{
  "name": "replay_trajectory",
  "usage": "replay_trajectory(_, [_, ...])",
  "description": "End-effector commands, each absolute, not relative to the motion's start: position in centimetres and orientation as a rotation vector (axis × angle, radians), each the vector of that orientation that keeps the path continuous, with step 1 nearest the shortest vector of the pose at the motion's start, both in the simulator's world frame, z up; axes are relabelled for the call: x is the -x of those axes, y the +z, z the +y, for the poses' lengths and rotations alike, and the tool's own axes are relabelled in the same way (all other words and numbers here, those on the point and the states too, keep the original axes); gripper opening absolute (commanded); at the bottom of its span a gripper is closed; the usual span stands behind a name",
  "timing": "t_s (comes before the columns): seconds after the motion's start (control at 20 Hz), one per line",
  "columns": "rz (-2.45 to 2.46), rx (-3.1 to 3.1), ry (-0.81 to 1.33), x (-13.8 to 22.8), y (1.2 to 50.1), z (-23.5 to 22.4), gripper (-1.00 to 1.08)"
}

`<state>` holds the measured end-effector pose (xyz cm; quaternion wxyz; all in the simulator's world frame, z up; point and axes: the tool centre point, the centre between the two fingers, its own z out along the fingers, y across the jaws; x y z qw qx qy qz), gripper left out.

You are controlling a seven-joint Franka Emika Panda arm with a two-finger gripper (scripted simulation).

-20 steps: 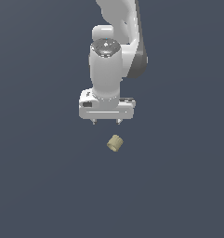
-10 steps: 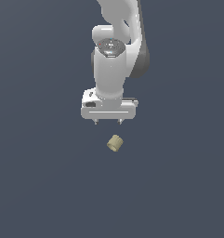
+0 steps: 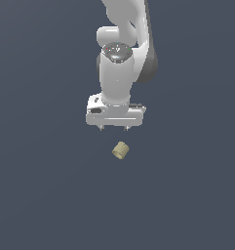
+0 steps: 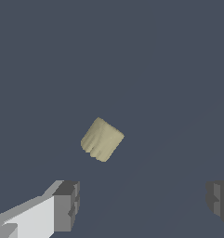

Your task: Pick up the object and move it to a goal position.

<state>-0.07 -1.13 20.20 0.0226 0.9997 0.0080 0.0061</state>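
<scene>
The object [image 3: 120,151] is a small tan short cylinder lying tilted on the dark grey floor, its hollow-looking end facing down and toward the exterior view's left. The white gripper [image 3: 113,128] hangs just above and behind it, pointing down, with its short fingers spread apart and nothing between them. In the wrist view the object [image 4: 102,139] lies ahead of the two grey fingertips [image 4: 67,204], apart from both, and nearer to this one than to the other. The gripper [image 4: 143,202] is open and empty.
The plain dark grey floor [image 3: 41,195] fills both views. The white arm [image 3: 121,58] rises from the gripper toward the top of the exterior view. No other objects, edges or goal marker show.
The gripper has come down toward the object over the last second and shifted slightly. The object has not moved. The fingers stay open.
</scene>
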Motion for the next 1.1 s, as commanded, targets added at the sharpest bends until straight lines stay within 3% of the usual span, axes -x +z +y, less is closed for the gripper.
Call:
replay_trajectory(0.0, [-0.009,-3.099,0.018,0.0,19.8,-1.0,1.00])
replay_trajectory(1.05, [-0.727,-3.053,0.004,-0.8,11.3,1.4,1.00])
